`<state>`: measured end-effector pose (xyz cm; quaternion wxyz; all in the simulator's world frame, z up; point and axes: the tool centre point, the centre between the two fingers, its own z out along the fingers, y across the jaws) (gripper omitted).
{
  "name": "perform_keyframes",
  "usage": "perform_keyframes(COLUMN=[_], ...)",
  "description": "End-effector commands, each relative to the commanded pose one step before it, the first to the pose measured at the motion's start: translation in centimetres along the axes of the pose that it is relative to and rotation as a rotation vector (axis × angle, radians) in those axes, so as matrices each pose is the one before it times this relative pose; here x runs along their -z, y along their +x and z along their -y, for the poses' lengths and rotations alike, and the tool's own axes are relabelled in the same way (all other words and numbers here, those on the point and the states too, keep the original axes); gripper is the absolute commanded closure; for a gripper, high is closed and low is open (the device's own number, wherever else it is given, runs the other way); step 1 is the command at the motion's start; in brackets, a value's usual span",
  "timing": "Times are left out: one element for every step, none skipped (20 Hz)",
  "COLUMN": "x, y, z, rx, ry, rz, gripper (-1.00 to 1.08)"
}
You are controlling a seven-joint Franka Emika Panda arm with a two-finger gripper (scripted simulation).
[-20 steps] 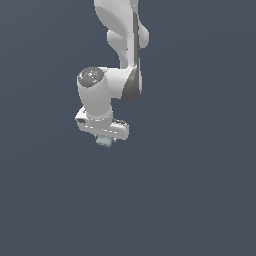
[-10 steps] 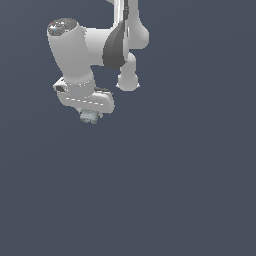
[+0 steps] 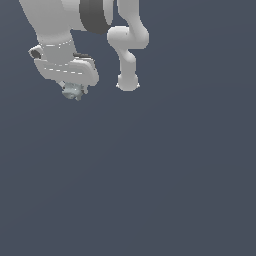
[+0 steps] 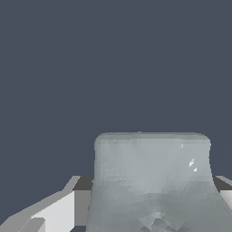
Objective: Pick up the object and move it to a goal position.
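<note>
- since a second ago my arm has swung up and toward the exterior view's left, taking the object (image 3: 73, 91) along.
- my gripper (image 3: 74, 93) is pinching the object, which hangs beneath it in the air.
- so i judge the carry is underway; no goal marker shows.
- count: one object, one gripper.

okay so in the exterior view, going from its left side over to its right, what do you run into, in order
White claw gripping the small pale grey-green blocky object → dark grey band on the white arm → white rounded arm base → plain dark blue-grey background.
</note>
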<state>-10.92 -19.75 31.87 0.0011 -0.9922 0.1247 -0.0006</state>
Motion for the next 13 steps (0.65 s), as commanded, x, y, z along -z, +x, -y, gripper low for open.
perform_keyframes(x=[1.593,0.522,0.456,0.399,0.352,0.285,0.229,0.173,0.127,0.06,0.004,-0.042,-0.023], y=[-0.579,-0.162,-0.141,-0.121,-0.102,-0.079,-0.057,-0.035,-0.013,0.011,0.034,0.048,0.019], z=[-1.085,-0.33,-0.318,-0.279,-0.212,-0.203,-0.165,-0.127,-0.052,-0.053,-0.016,0.017,0.011], rx=[0.00079,0.00009,0.0,0.0,0.0001,0.0,0.0,0.0,0.0003,0.0,0.0,0.0,0.0], ry=[-0.0002,-0.00068,0.0,0.0,-0.00068,0.0,0.0,0.0,-0.00062,0.0,0.0,0.0,0.0], rz=[0.00118,-0.00007,0.0,0.0,-0.00007,0.0,0.0,0.0,-0.00009,0.0,0.0,0.0,0.0], gripper=[1.08,1.08,1.08,1.08,1.08,1.08,1.08,1.08,1.08,1.08,1.08,1.08,1.08])
